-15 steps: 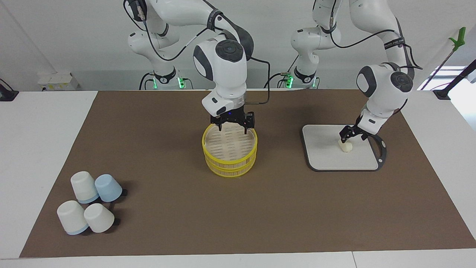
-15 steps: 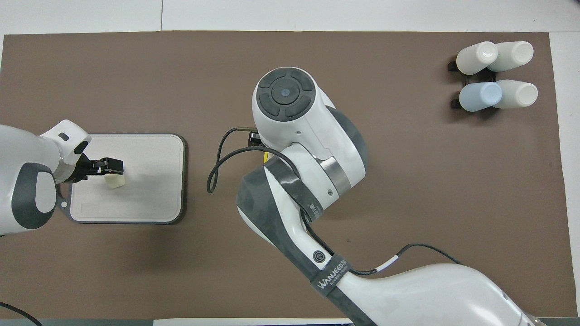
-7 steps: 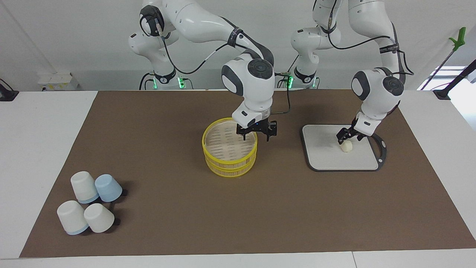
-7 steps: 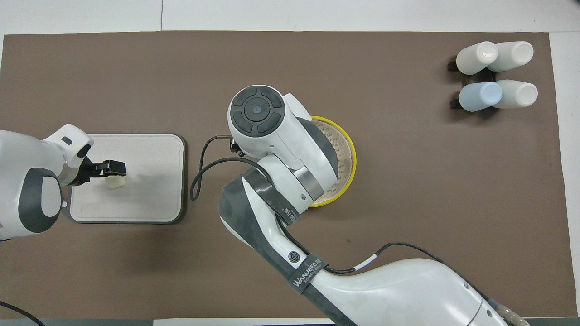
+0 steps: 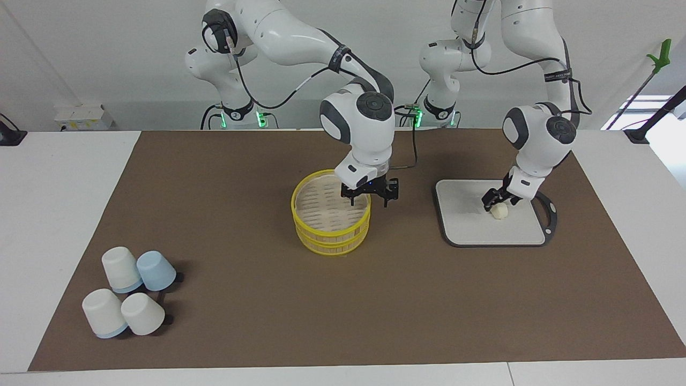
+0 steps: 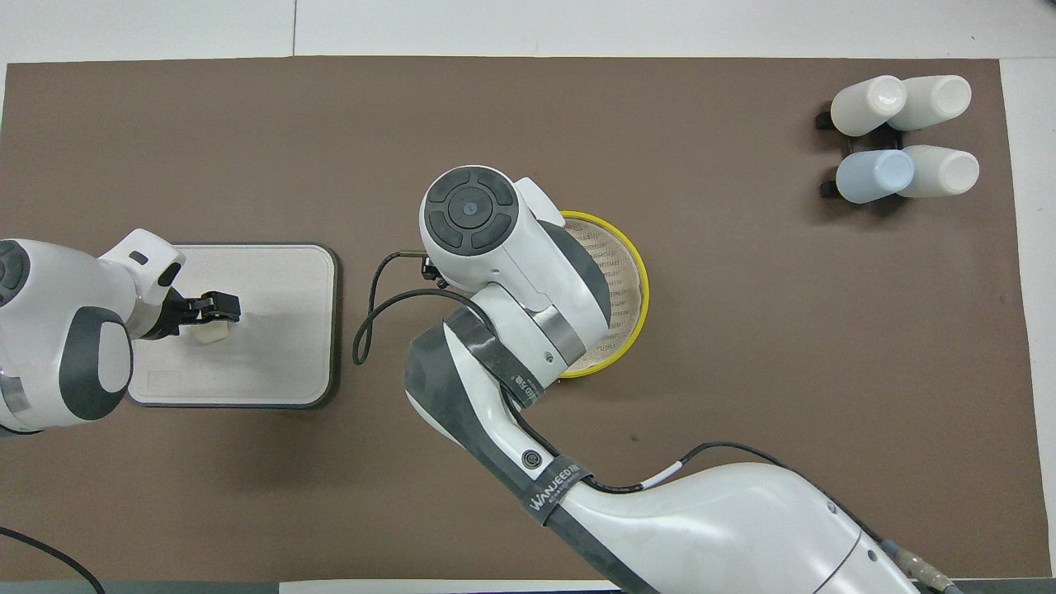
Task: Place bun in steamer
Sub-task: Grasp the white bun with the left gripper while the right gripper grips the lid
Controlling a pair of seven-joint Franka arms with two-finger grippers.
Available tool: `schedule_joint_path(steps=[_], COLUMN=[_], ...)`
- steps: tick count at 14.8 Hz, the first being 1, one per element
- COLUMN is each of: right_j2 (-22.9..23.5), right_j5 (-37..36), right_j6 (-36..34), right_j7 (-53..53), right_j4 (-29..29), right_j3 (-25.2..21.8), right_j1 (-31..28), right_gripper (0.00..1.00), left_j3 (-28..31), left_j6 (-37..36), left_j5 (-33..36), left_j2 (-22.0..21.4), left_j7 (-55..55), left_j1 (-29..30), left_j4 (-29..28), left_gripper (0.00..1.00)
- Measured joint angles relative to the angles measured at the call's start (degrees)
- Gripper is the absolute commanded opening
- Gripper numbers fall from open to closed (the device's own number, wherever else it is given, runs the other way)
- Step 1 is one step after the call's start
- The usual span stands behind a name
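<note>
1. Facing view: the left gripper [image 5: 494, 201] is down at the bun [image 5: 499, 212], which lies on a grey board [image 5: 466, 228] toward the left arm's end of the table. Its fingertips sit around the top of the bun; whether they already pinch it I cannot tell.
2. Same view: the right gripper [image 5: 368, 196] hangs over the rim of the steamer [image 5: 330, 214], jaws spread, one finger inside the rim and one outside, holding nothing.
3. Overhead view: the left gripper [image 6: 216, 308] covers part of the bun [image 6: 208, 332]; the right arm hides much of the steamer [image 6: 620, 280].
4. The bun looks soft, light and easily dented, so a gentle pinch across its narrow middle seems best.
5. Bare board surrounds the left gripper, and open mat lies between it and the steamer. The raised yellow rim needs clearing, and the right gripper crowds the rim's nearest side.
6. Four upturned cups [image 5: 128, 292] stand well apart from both grippers.
</note>
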Motion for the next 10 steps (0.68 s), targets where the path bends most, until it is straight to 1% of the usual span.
schedule_joint_path(steps=[1, 2, 3, 4, 5, 6, 7, 8, 10], right_j2=[0.00, 0.00, 0.00, 0.00, 0.00, 0.00, 0.01, 0.01, -0.01], right_j5=[0.00, 0.00, 0.00, 0.00, 0.00, -0.11, -0.15, -0.13, -0.15], right_j6=[0.00, 0.00, 0.00, 0.00, 0.00, 0.00, 0.23, 0.60, -0.15], right_j7=[0.00, 0.00, 0.00, 0.00, 0.00, -0.32, -1.14, -1.72, -2.08], right_j4=[-0.07, -0.15, -0.26, -0.40, -0.55, -0.69, -0.77, -0.74, -0.68], right_j3=[0.00, 0.00, 0.00, 0.01, 0.01, 0.02, 0.08, 0.20, 0.25], right_j1=[0.02, 0.08, 0.14, 0.19, 0.21, 0.22, 0.26, 0.42, 0.74], right_gripper=[0.31, 0.07, 0.00, 0.00, 0.00, 0.00, 0.00, 0.00, 0.00], left_j3=[0.00, 0.00, 0.00, 0.00, 0.00, -0.02, -0.05, -0.08, -0.11], left_j6=[0.01, 0.02, 0.02, 0.02, 0.02, 0.02, 0.02, 0.02, 0.01], left_j5=[0.00, 0.00, 0.00, 0.00, 0.00, 0.00, 0.00, 0.00, 0.00], left_j2=[0.00, 0.00, 0.00, 0.00, 0.00, 0.00, 0.00, 0.00, 0.00], left_j7=[-0.11, -0.19, -0.23, -0.25, -0.26, -0.28, -0.28, -0.29, -0.29], left_j1=[0.00, 0.00, 0.00, 0.00, 0.00, 0.00, 0.00, -0.01, -0.01], left_j4=[0.00, 0.00, 0.00, 0.00, 0.00, 0.00, 0.00, 0.00, 0.00], left_gripper=[0.87, 0.83, 0.80, 0.77, 0.69, 0.65, 0.58, 0.53, 0.46])
